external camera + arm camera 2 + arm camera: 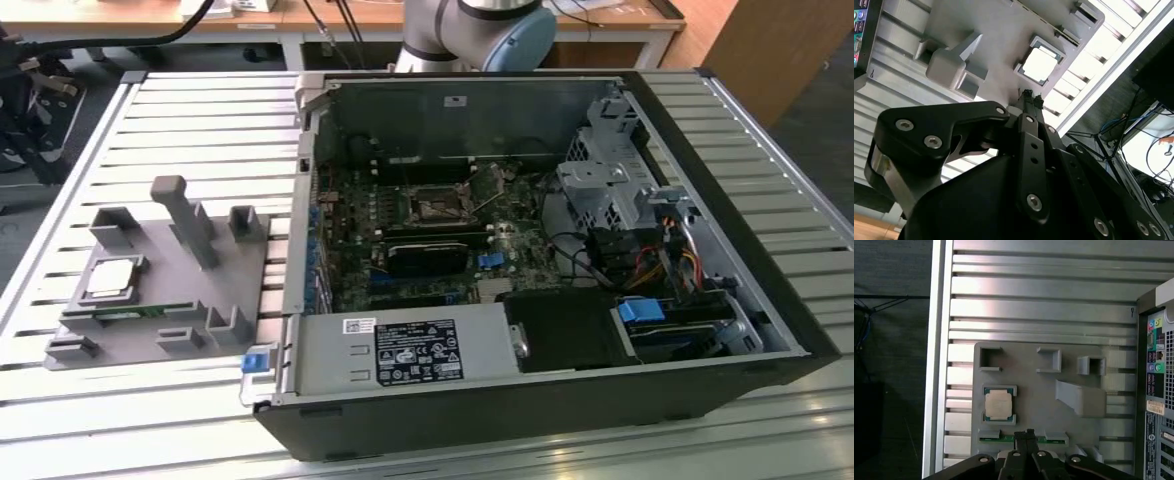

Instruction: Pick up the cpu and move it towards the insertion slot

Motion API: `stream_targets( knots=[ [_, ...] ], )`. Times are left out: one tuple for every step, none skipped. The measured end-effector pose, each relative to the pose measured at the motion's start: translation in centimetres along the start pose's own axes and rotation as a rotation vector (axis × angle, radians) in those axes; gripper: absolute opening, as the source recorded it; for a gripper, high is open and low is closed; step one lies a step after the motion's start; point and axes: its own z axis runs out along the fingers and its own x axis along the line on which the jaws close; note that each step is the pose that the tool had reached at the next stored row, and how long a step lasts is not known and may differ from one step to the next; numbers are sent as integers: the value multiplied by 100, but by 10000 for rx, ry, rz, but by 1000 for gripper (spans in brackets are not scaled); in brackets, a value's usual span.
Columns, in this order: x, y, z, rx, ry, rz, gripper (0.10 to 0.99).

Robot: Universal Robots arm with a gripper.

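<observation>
The cpu, a flat silvery square with a pale rim, lies in a square pocket of the grey holder at the exterior view's left. It also shows in both wrist views. My gripper hangs well above the holder, shut with nothing in it. Its black fingertips line up over the holder's edge beside the cpu, apart from it. The insertion slot, a silvery frame with a dark centre, sits on the motherboard inside the open computer case.
A thin green memory stick lies in the holder beside the cpu. A tall grey post rises from the holder. The case's wall stands between holder and motherboard. Part of the arm shows behind the case, beyond the slatted metal table.
</observation>
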Motion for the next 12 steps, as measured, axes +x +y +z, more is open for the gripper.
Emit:
stream_targets(
  knots=[
    [0,0,5,2,-1,0,114],
    [0,-1,11,3,-1,0,114],
    [1,-2,18,4,-2,0,169],
    [4,-3,25,4,-1,-1,231],
    [8,-4,32,6,1,-2,231],
    [13,-5,40,8,1,-3,294],
    [16,-6,49,9,0,-4,349],
    [23,-7,57,11,2,-5,349],
    [30,-8,68,13,1,-6,408],
    [37,-8,76,14,2,-6,408],
    [44,-9,86,15,3,-6,467],
    [49,-9,98,14,1,-7,525]
  ],
)
